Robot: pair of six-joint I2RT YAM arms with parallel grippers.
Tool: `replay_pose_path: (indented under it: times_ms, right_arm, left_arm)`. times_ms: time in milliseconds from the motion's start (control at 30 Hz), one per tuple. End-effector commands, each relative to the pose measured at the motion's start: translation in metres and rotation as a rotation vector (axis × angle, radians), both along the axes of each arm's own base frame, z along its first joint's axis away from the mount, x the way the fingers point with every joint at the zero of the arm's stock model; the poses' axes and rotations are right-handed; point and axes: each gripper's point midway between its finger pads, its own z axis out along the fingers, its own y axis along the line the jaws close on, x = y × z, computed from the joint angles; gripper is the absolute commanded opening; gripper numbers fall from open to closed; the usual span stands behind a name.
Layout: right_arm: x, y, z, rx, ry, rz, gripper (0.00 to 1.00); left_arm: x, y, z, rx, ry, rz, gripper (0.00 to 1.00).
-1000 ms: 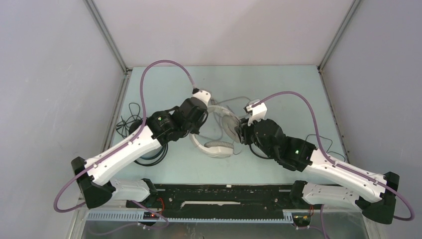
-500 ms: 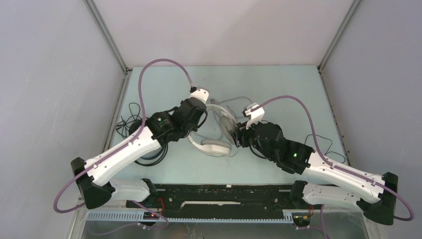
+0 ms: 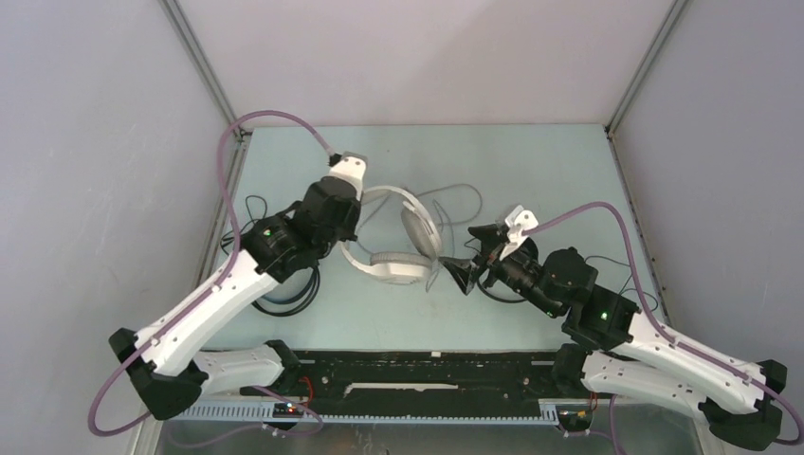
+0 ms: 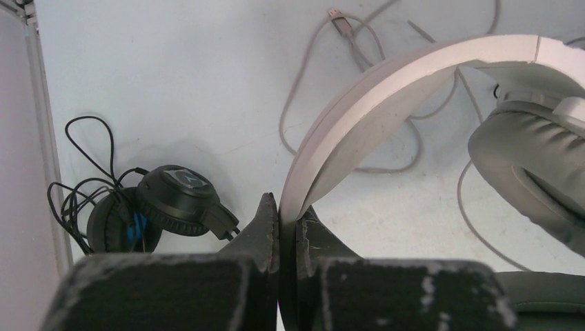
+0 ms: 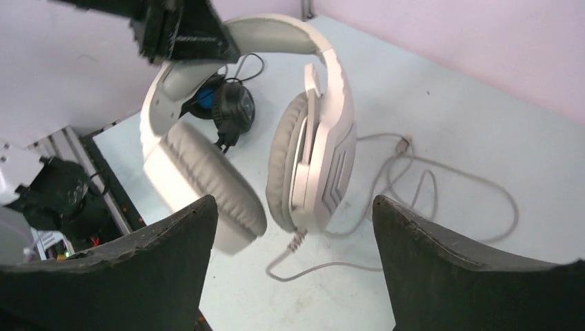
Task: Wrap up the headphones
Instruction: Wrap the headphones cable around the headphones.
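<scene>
In left claw (image 4: 279,210): headphones (image 4: 386,83), seemingly aloft.

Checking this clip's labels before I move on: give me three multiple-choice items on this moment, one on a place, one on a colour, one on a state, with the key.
1. Where does the black headset with blue lining lie?
A) by the left edge of the table
B) in the middle of the table
C) at the far right corner

2. What colour is the loose cable of the white headset?
A) red
B) blue
C) grey

3. How does the left tool stand?
A) open above the table
B) shut on the white headset's headband
C) shut on the cable

Key: 1 A, the top view shows it at that edge. 2 C, both wrist views show a grey cord lying on the table. 3 B, the left wrist view shows both fingers pressed on the headband.
</scene>
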Motion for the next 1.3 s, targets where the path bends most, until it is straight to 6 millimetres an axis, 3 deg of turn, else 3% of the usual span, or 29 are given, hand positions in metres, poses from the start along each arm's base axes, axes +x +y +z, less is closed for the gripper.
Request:
replay_pose_path:
  times_ms: [0,233,567,867,1267]
  right_arm:
    - [-0.019,0.009,0.016,-0.027,-0.201,0.160,0.84]
    - [-0.046,0.019,0.022,-0.005,-0.336,0.331,0.81]
    - [-0.068,0.023,0.016,0.033,-0.583,0.442,0.79]
    - [-0.049,0.042,-0.012,-0.019,-0.561,0.414,0.75]
    - [-0.038,0.055,-0.055,0.009,-0.468,0.391,0.42]
  left_arm:
    - [0.000,0.004,0.052,-0.239,-0.115,0.020,0.00]
    - [-0.019,0.006,0.093,-0.423,-0.169,-0.031,0.00]
    - [-0.052,-0.001,0.150,-0.621,-0.212,-0.153,0.00]
    - [-0.075,-0.011,0.177,-0.769,-0.229,-0.255,0.00]
    - [-0.098,-0.012,0.210,-0.951,-0.270,-0.320,0.00]
